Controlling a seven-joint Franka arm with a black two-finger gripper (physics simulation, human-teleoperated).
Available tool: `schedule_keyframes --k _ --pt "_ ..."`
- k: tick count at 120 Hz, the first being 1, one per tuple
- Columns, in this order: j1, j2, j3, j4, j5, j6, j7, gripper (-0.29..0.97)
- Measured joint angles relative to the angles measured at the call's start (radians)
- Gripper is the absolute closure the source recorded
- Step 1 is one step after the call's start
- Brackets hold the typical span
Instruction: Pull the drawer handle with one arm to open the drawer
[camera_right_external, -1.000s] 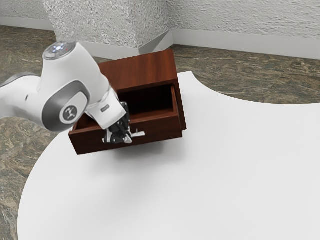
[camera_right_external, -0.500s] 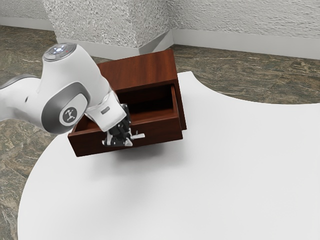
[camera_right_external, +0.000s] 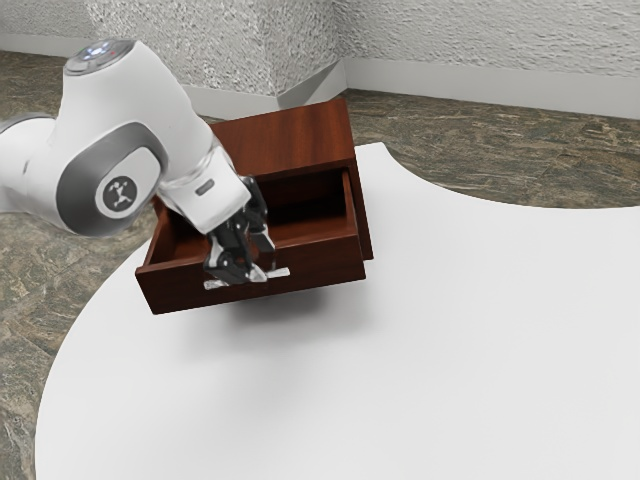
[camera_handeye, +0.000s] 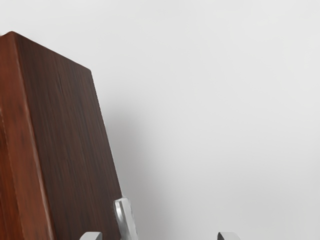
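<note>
- The dark reddish-brown wooden drawer (camera_right_external: 305, 258) stood pulled open, its front panel beneath the fingers (camera_right_external: 237, 262).
- Its silver bar handle (camera_right_external: 275, 272) lay across that front, between the fingers.

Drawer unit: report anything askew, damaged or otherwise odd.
Nothing looks damaged or spilled. The drawer stands pulled out of the cabinet and sits square in it. The tool is at the silver handle on the drawer's front.

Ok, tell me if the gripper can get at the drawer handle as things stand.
Probably yes: the gripper sits right at the silver handle on the front of the open drawer, and nothing stands between them.
</note>
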Motion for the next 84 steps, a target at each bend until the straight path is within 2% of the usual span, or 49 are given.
schedule_keyframes --k 12,30,37,53,84 --pt "0.000 0.055 -0.017 0.199 -0.034 -0.178 -0.031 0.36" --pt "0.015 0.260 -0.015 0.590 -0.047 -0.508 -0.070 0.22" --pt "0.019 0.302 -0.012 0.686 -0.047 -0.612 -0.083 0.17" --pt "0.043 0.301 -0.007 0.733 -0.045 -0.743 -0.116 0.09" --pt "0.035 0.289 -0.008 0.734 -0.033 -0.819 -0.162 0.03"
